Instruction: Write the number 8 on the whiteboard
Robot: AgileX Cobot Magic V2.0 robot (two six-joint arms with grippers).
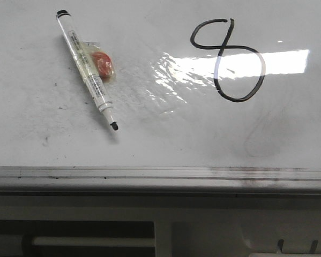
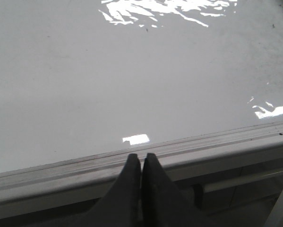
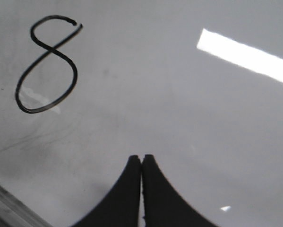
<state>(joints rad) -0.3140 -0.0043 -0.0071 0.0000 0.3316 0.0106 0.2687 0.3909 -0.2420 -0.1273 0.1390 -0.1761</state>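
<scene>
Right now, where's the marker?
In the front view the marker lies on the left of the whiteboard, uncapped tip toward the near edge, beside a small red object, well left of the 8.

A bright glare patch [image 1: 240,67] from overhead light lies at 1 o'clock in the front view. At 6 o'clock, pale furniture [image 1: 160,225] with dark recesses holds a white bar [image 1: 90,242].
</scene>
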